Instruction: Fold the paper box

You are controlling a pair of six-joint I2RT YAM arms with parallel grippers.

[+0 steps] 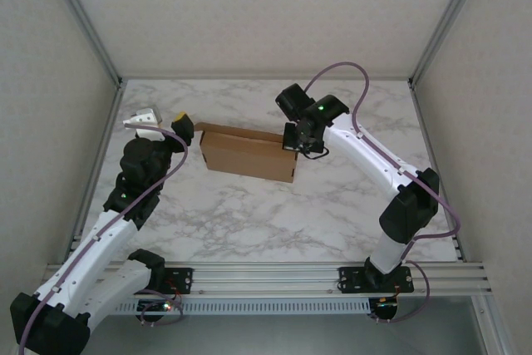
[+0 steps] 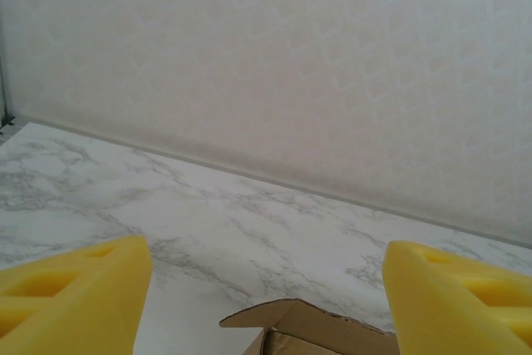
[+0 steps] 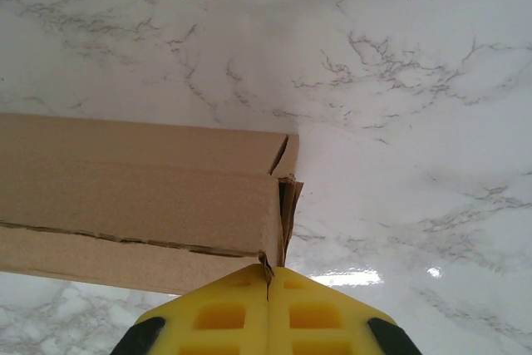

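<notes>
**A:** Overhead view: where does the paper box (image 1: 248, 155) lie?

**B:** Near the middle of the marble table (image 1: 332, 214). It is brown, its long side runs left to right, and a flap stands open along its far edge.

**A:** And the right gripper (image 3: 268, 305)?

**B:** At the box's right end. Its yellow fingers are pressed together, with a thin cardboard edge of the end corner caught in the seam between them.

**A:** The left gripper (image 2: 266, 248)?

**B:** Released, with the fingers spread wide and grasping nothing. It sits just beside the box's left end. In the left wrist view, a rough-edged flap shows low between the fingers.
</notes>
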